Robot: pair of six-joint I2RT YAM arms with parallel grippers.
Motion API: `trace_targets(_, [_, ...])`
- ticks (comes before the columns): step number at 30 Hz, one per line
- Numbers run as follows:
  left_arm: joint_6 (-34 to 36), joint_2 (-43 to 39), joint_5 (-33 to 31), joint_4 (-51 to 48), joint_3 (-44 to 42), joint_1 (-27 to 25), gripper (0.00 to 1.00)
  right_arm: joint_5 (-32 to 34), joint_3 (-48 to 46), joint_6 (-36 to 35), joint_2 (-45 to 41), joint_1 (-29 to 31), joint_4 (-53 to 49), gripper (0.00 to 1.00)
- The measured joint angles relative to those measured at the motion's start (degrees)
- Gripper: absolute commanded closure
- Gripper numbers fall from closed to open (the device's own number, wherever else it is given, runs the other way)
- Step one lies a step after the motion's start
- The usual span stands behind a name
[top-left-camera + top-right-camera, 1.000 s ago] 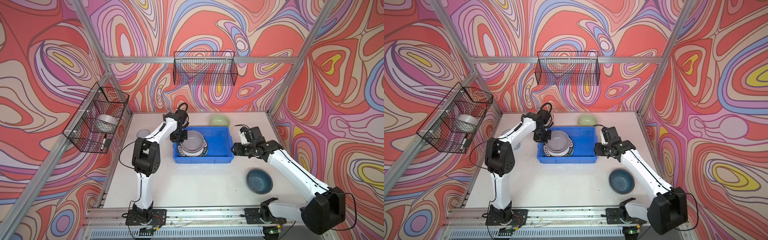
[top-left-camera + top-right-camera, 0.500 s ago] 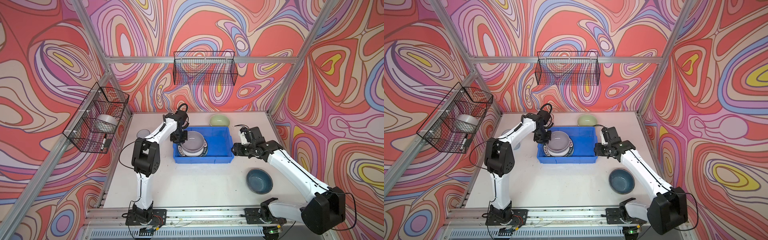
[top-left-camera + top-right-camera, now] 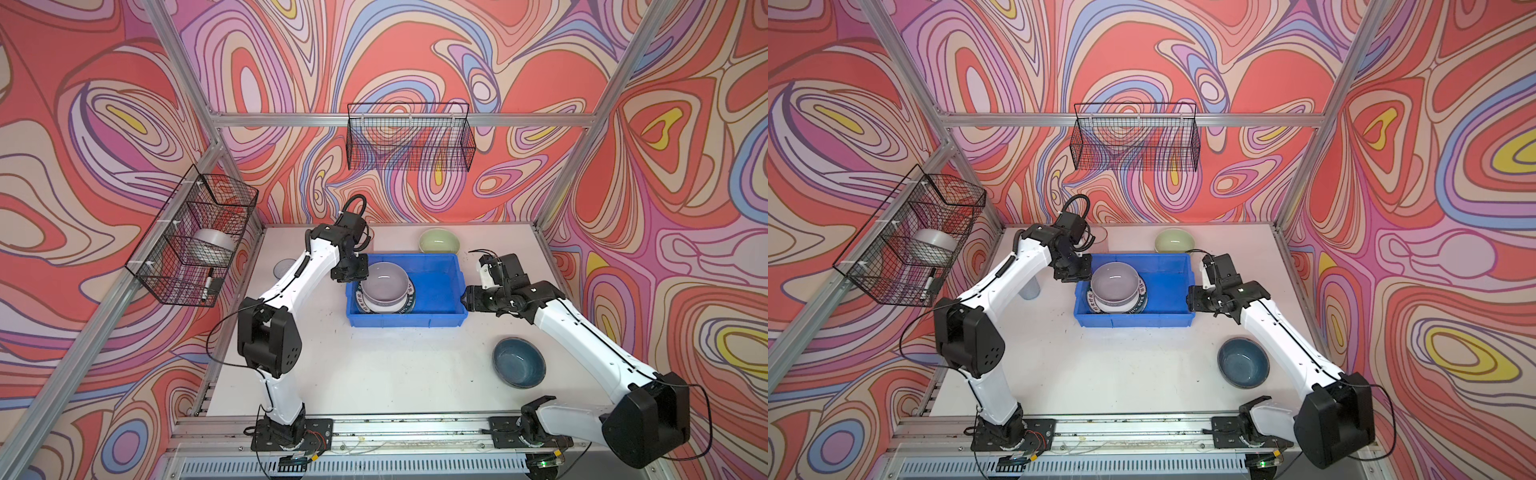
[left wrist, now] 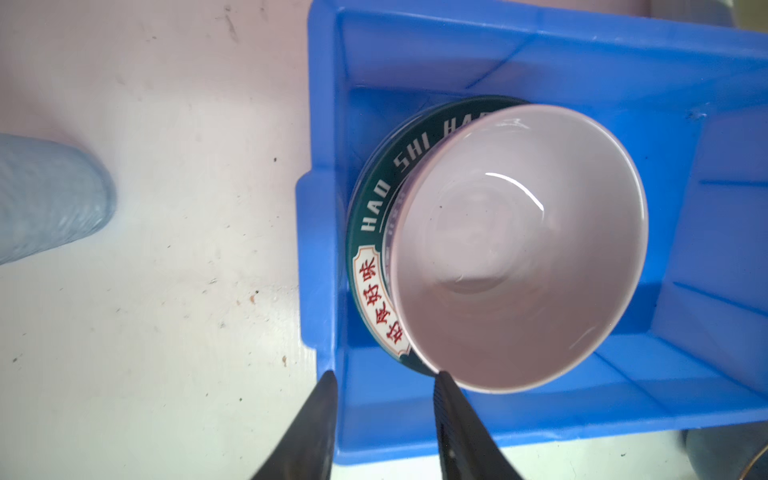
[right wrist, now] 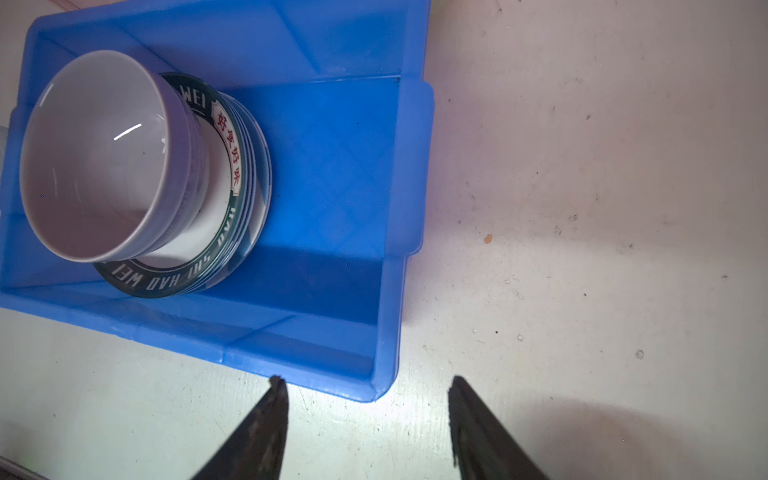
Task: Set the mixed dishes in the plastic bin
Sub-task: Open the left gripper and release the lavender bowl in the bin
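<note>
On the near side of the white table [image 3: 374, 386], toward the right arm, the dark blue bowl [image 3: 518, 361] sits upright and alone, well apart from the bright blue plastic bin [image 3: 405, 320] at mid-table, so it is one of the dishes not yet placed. The right gripper [image 5: 365, 380] hovers just off the bin's right-hand corner with its jaws spread wide and nothing between them. Inside the bin, against its left end, there is a stack: the grey bowl [image 3: 384, 282] stands upright on the white plate with lettered dark rim [image 5: 178, 282], and the right wrist view shows the blue-and-white striped plate [image 5: 261, 178] beneath it. The rest of the bin floor is bare. The left gripper [image 4: 384, 376] is at the bin's left wall, with its jaws narrowly parted and gripping nothing; one fingertip is just beside the grey bowl's rim and the other is over the wall. By my reckoning three dishes are in and the task is roughly half done. Left of the bin, a clear blue tumbler [image 3: 1029, 289] remains on the table. Behind the bin is the pale green bowl [image 3: 439, 241], and near the left arm's wrist is a faint, clear tumbler [image 3: 1101, 237] whose tint I cannot tell. On the left wall, a black wire basket [image 3: 166, 286] holds a white bowl and a marker [image 3: 206, 284]. The back wall basket [image 3: 409, 164] shows nothing inside.
</note>
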Motion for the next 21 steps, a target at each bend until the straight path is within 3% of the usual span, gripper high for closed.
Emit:
trace_targets(8, [-1.33,-9.20,-0.76,3.89,-16.26,1.36,0.61,-0.57,-0.04,0.63,2.14,0.00,1.90,0.36])
trace_targets(13, [-0.94,-9.20,0.92,7.32,-21.70,1.62,0.62,-2.08,-0.04,0.79,5.60,-1.07,3.48,0.46])
trace_targets(21, [-0.63,-9.14,2.27,11.32,-25.35,1.62,0.66,-3.23,-0.35,0.94,9.31,-2.36,5.46,0.52])
